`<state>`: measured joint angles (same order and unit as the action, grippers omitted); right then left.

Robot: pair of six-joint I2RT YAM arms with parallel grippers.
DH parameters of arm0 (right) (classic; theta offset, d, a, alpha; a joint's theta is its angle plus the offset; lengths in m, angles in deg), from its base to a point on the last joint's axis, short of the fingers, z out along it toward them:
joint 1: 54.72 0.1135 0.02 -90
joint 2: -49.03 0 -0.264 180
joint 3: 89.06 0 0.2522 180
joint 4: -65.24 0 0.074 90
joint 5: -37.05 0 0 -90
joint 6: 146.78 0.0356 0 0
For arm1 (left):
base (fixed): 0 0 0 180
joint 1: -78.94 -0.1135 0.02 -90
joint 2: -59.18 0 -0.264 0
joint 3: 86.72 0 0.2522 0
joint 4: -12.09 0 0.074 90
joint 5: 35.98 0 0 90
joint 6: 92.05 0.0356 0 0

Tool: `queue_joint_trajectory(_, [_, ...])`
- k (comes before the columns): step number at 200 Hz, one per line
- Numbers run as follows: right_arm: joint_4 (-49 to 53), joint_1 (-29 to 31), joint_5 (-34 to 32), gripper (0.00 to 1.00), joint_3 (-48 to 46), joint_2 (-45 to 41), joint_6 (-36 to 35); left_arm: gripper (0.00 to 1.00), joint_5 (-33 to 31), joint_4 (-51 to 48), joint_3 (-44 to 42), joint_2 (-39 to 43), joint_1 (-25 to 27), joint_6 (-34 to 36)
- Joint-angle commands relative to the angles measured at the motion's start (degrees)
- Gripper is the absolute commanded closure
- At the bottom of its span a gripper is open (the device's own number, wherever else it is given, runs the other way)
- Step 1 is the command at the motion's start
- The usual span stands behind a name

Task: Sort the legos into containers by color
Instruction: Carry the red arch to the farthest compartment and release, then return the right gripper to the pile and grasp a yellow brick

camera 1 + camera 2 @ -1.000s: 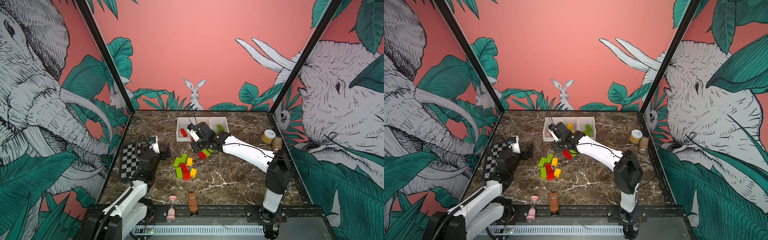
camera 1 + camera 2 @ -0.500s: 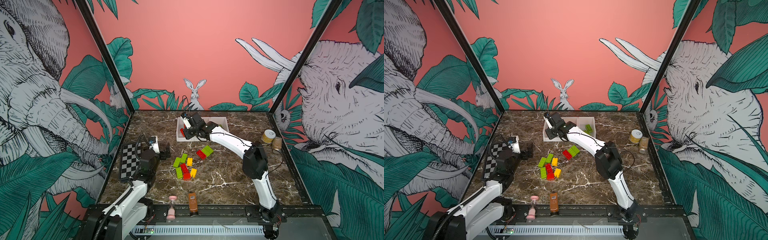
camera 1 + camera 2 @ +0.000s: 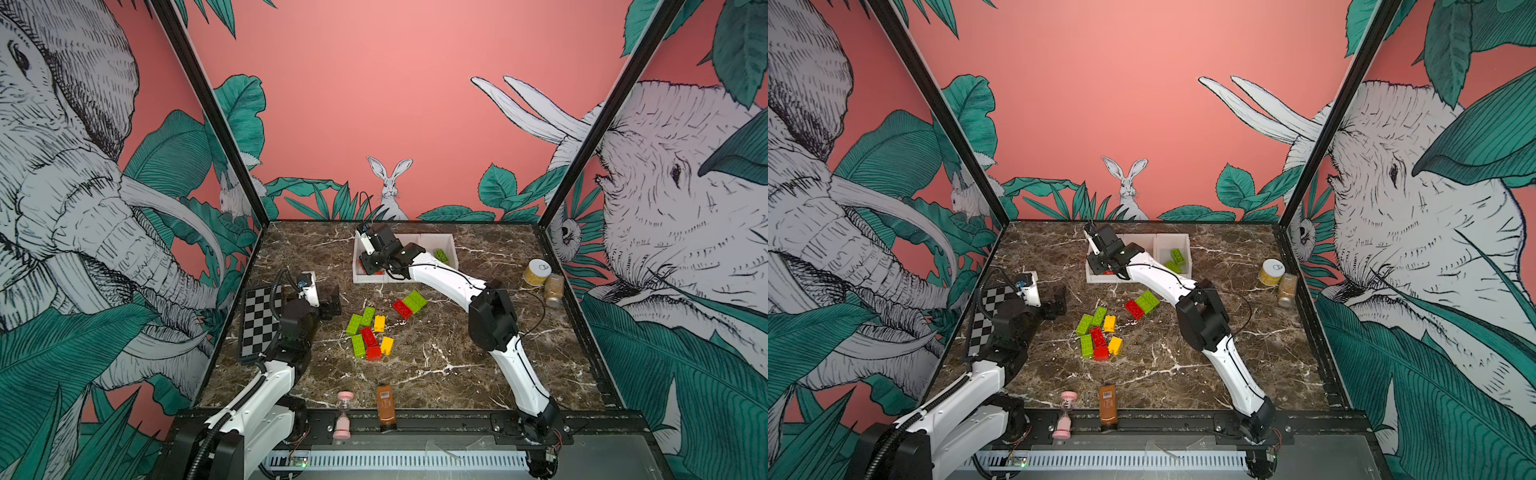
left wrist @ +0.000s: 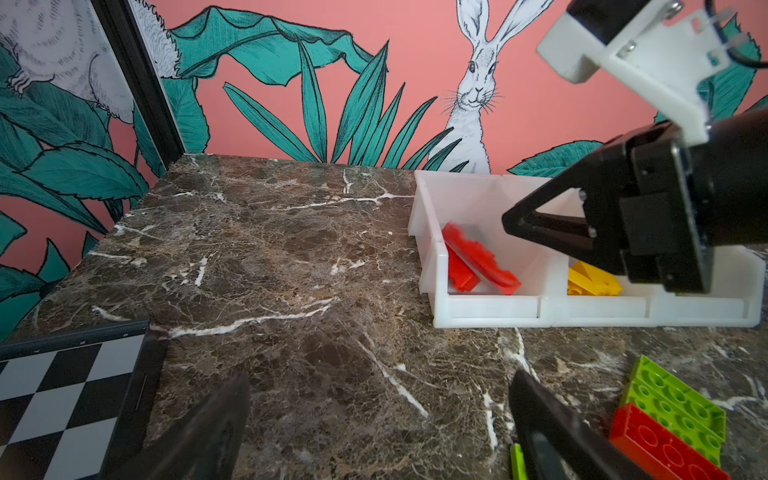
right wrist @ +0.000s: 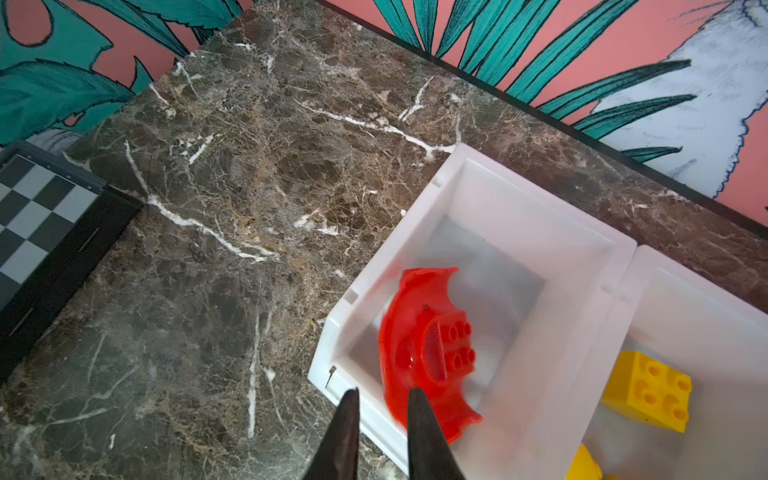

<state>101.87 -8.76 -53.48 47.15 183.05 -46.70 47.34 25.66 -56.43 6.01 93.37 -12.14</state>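
dropping done: our right jaws, clamped a second ago, now stand slightly apart above the 11 o'clock bin, red arch inside; left jaws wide apart; loose legos wait on the bench.

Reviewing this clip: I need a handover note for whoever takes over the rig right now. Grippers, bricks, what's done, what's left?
Left gripper: wide open, empty, beside the checkered board.
Right gripper: jaws slightly apart, nothing between them, over the left bin of the containers.
Done: red arch and a second red brick in the left bin; yellow bricks in the middle bin; green bricks in the right bin.
Left: nine loose legos on the table: four green, three red, two yellow.
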Motion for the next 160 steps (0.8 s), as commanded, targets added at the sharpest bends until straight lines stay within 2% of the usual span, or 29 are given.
queue_joint_trajectory(1, [-2.01, -0.27, -0.93, 0.69, 1.11, -0.12, 0.06, 0.02, -0.11, 0.62, -0.45, 1.12, 0.24, -0.55])
queue_joint_trajectory(33, [0.60, -0.33, 3.29, 0.63, -1.57, -4.36, -0.66, 0.02, -0.27, 0.20, -0.45, 1.76, 0.25, -0.51])
queue_joint_trajectory(61, [-0.68, -0.15, 9.50, 0.56, -15.15, -14.00, -2.32, 0.02, -0.33, 0.01, -0.45, 2.05, 0.24, -0.37])
queue_joint_trajectory(112, [2.21, 0.99, 14.20, 0.45, -37.29, -28.11, -6.93, 0.02, -0.52, 0.01, -0.49, 1.86, 0.33, -0.25])
queue_joint_trajectory(129, [3.84, 2.31, 15.28, 0.40, -39.87, -28.68, -9.76, 0.02, -0.56, 0.26, -0.45, 1.48, 0.33, -0.11])
queue_joint_trajectory(160, [7.43, 4.85, 15.48, 0.40, -41.11, -27.98, -12.28, 0.02, -0.71, 0.44, -0.41, 0.79, 0.33, 0.07])
